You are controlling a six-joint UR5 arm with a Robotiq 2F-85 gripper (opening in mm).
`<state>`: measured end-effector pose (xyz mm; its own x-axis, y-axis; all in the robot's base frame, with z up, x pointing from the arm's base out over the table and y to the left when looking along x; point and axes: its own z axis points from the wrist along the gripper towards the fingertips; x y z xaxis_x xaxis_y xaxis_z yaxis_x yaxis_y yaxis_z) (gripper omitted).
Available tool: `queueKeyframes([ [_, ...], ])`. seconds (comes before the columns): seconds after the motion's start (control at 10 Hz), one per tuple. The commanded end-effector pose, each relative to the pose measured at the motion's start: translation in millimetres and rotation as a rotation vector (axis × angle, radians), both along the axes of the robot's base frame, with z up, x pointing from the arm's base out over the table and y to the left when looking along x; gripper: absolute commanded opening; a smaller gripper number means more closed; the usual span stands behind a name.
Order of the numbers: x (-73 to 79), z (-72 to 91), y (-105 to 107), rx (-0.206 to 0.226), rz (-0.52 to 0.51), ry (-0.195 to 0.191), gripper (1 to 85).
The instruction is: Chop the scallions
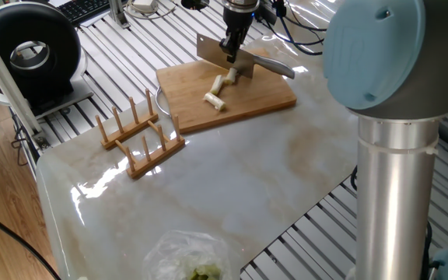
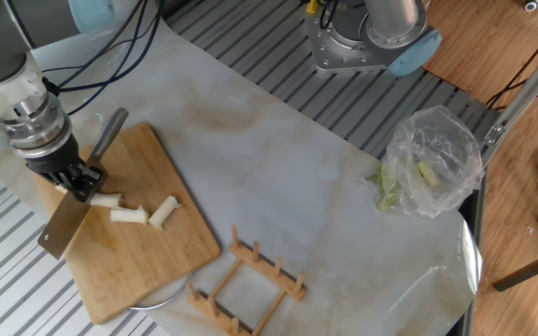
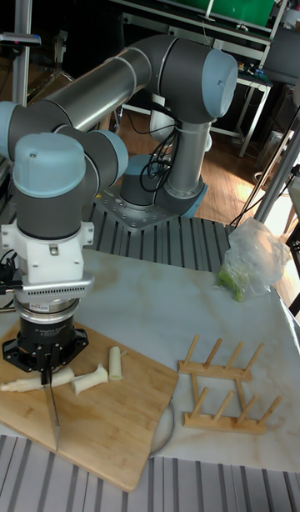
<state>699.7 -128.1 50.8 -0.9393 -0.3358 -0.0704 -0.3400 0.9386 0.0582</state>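
- The hand (image 2: pixel 80 179) is closed on the cleaver (image 2: pixel 64 225), gripping it by the top of the blade, in front of the handle, which points away over the far edge of the board (image 2: pixel 138 257).
- The blade hangs straight below the hand, edge down over the board; whether it touches the wood is hard to tell from these views.
- The scallions (image 2: pixel 129 216) lie on the board just beside the blade: one piece right at the hand, two short stubs a little further toward the middle of the board.
- In the tall view a longer stalk (image 3: pixel 25 383) reaches out on the other side of the blade, toward the board's edge.
- The board sits on the table (image 2: pixel 297 177), at the corner beneath the hand.
- At the board's corner away from the hand, a thin metal loop sticks out; probably the board's carrying handle, but too little shows.
- Beyond that, near the board, stands a wooden rack (image 2: pixel 250 280) with upright pegs.
- Well apart, at the opposite end of the table, lies a clear bag (image 2: pixel 430 161) with green bits inside.
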Motion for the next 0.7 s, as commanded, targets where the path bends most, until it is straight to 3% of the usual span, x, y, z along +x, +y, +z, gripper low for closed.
queueKeyframes([
  [0.0, -2.2, 6.6, -2.5, 0.015, 0.002, 0.004, 1.3],
  [0.6, -9.8, -5.3, -8.4, -0.008, 0.002, 0.021, 1.3],
])
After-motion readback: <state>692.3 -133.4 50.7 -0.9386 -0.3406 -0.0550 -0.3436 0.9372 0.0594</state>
